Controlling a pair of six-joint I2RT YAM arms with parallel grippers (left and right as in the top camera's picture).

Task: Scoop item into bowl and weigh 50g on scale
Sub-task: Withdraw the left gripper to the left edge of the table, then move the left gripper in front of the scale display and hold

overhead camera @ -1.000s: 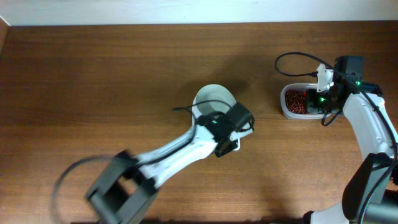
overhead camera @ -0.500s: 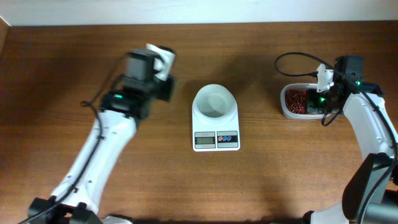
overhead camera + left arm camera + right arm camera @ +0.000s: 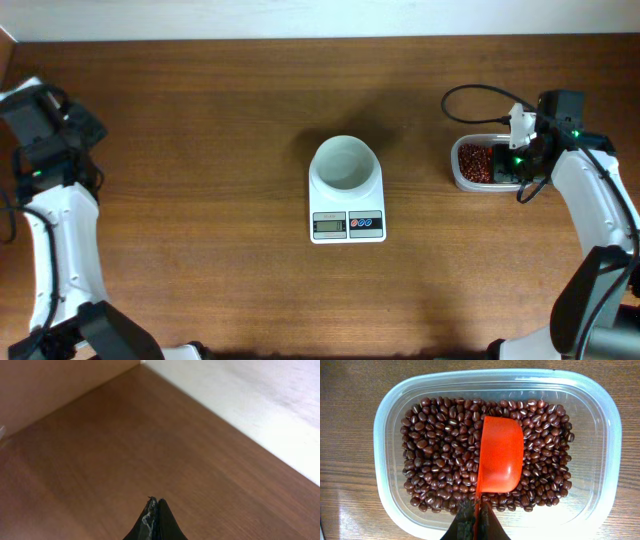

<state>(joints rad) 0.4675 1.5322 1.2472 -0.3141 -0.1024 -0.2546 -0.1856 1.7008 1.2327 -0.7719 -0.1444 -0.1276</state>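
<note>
Scooping step: right hand (image 3: 475, 520) pinched shut on orange scoop (image 3: 500, 455) handle amid beans (image 3: 435, 460) in tub (image 3: 600, 435) by right table (image 3: 200, 150) edge, left hand (image 3: 155, 522) closed empty at left edge; next, dig, lift level to bowl (image 3: 345, 165) on scale (image 3: 348, 225) mid-table.

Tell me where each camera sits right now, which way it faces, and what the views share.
Overhead: fixed above the table, facing straight down; shows the bowl on the scale, the tub, the left arm and right arm.
Left wrist: at the table's far left corner, looking across bare wood toward a pale edge; only the shut left gripper shows.
Right wrist: over the tub, facing down into the beans; the right gripper holds the orange scoop.
Shared: overhead and right wrist both show the tub and beans.
</note>
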